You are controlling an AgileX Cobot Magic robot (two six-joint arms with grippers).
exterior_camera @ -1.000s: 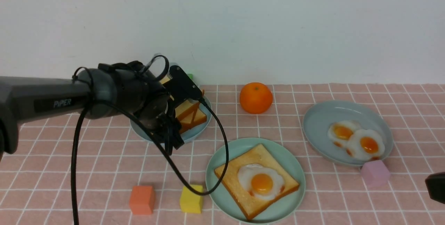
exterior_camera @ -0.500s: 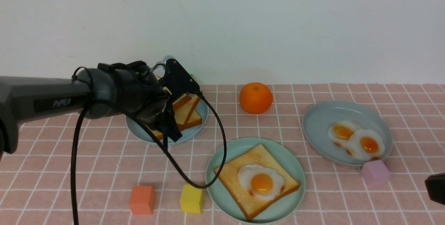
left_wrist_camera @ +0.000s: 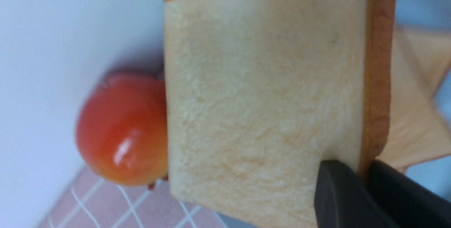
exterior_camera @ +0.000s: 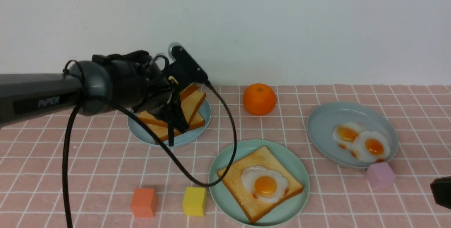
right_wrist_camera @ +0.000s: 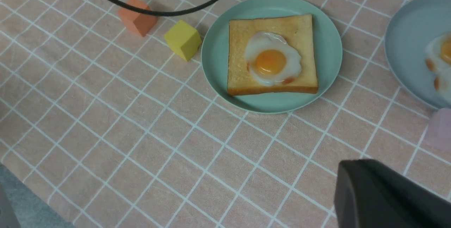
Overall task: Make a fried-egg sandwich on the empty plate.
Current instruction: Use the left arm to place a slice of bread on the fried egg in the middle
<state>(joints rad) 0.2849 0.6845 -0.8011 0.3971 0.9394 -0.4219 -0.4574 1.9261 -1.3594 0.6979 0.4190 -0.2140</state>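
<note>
Pinching a toast slice (left_wrist_camera: 264, 97) by its crust edge w/ my L gripper (left_wrist_camera: 364, 173). Jaws are nearly closed on it, and the slice is tilting up over the blue plate (exterior_camera: 199, 134), where other slices (exterior_camera: 148, 118) are lying. Mint plate (exterior_camera: 225, 164) is sitting front-centre, carrying base toast (exterior_camera: 239, 191) w/ egg (exterior_camera: 265, 185) on top. Orange (exterior_camera: 259, 99) is sitting behind it, near the wall. My R gripper (right_wrist_camera: 373, 185) is staying-free: closed, hovering high at far right.
</note>
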